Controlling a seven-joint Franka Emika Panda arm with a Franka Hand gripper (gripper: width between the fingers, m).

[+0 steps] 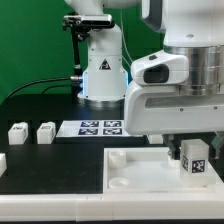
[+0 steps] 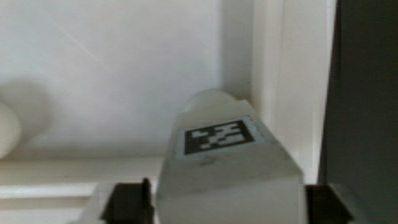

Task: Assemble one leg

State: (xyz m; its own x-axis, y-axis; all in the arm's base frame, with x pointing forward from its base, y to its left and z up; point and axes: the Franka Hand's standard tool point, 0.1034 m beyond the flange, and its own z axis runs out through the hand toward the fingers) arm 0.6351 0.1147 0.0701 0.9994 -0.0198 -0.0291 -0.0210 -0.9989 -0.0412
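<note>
My gripper (image 1: 190,148) is closing on a leg (image 1: 194,163), a small white block with a black-and-white tag facing the camera. The leg is upright at the large white square tray-like part (image 1: 135,178), near that part's corner on the exterior view's right. In the wrist view the leg (image 2: 222,150) is between the two dark fingers (image 2: 128,203), tag showing, with the tray part's white surface (image 2: 107,90) and raised edge behind it. I cannot tell whether the leg touches the tray part.
Two more small white legs (image 1: 18,132) (image 1: 46,131) stand on the black table at the exterior view's left. The marker board (image 1: 100,127) lies in front of the robot base (image 1: 100,70). Another white part (image 1: 2,161) shows at the left edge.
</note>
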